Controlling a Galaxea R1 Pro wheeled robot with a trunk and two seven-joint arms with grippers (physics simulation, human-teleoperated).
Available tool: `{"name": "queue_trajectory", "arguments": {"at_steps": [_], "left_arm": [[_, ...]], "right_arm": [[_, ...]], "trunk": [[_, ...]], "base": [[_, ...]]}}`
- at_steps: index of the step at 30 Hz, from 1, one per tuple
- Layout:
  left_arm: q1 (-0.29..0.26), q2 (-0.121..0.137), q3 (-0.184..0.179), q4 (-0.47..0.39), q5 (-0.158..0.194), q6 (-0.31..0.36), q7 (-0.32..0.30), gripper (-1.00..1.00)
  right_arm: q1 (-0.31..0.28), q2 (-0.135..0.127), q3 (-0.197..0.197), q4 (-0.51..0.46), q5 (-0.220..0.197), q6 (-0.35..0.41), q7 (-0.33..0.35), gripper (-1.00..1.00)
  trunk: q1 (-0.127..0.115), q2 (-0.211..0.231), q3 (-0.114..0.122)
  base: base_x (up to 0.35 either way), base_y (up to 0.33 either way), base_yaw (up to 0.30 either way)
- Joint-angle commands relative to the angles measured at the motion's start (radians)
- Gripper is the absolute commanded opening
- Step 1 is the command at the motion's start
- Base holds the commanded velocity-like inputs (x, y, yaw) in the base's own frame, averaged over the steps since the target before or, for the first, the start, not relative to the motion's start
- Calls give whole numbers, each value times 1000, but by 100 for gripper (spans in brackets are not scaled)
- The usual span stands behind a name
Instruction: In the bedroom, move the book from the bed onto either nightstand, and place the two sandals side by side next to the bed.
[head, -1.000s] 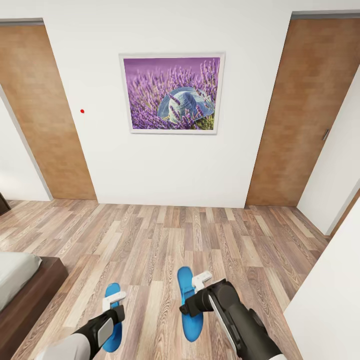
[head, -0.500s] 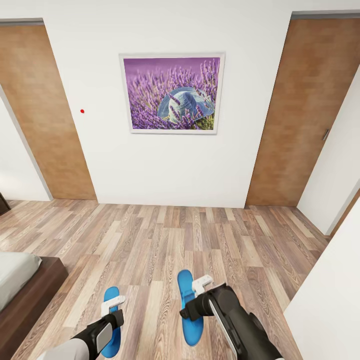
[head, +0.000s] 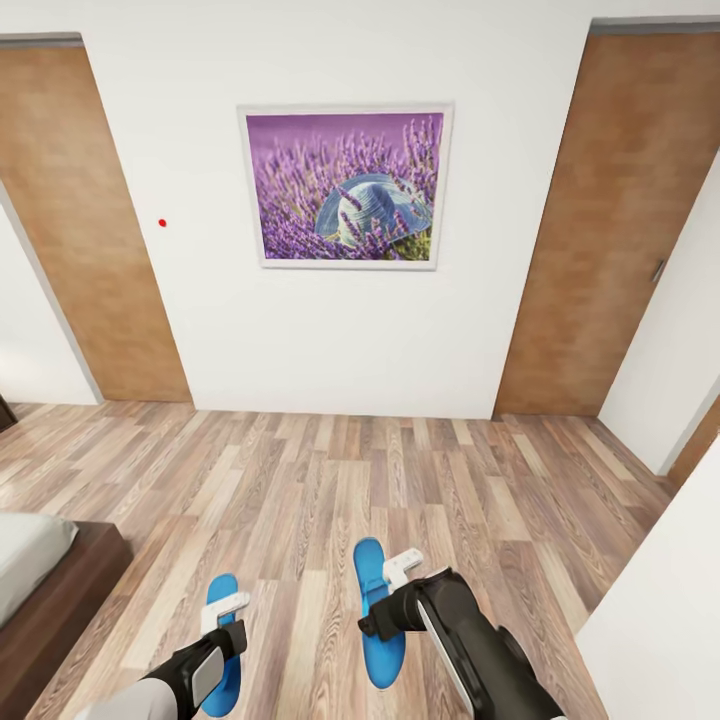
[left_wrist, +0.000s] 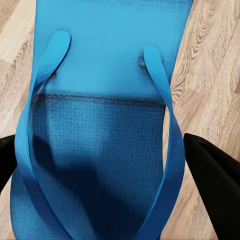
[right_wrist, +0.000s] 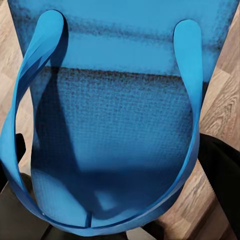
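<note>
Head view: both sandals are held above the wood floor (head: 330, 480) at lower centre, the left tool (head: 225, 612) over the left sandal (head: 222, 640), the right tool (head: 400, 578) over the right sandal (head: 378, 625); the bed (head: 40, 590) sits at lower left.

Left wrist view: dark fingers (left_wrist: 212, 182) stand wide, straddling the sandal's straps. A careless retreat could snag one.

Right wrist view: the sandal is held; it might hang askew.

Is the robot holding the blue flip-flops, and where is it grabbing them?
Each gripper is right over a sandal, left gripper over the left sandal, right gripper over the right sandal, fingers outside the straps. Both sandals are held above the floor.
</note>
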Motion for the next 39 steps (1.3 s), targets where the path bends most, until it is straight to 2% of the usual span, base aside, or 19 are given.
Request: {"name": "queue_trajectory", "arguments": {"at_steps": [1,35,39], "left_arm": [[-1,-1,6,0,-11,0,3,-100],[8,-1,5,3,-13,-1,2,-100],[29,-1,5,4,-13,-7,1,-100]], "right_arm": [[-1,0,0,-1,10,3,8,-100],[-1,-1,-3,14,7,0,9,-100],[3,-1,-5,26,7,0,8,-100]], "trunk": [[1,-2,-2],[1,-2,-2],[1,-2,-2]], "base": [[297,78,0],[334,10,0],[339,0,0]]}}
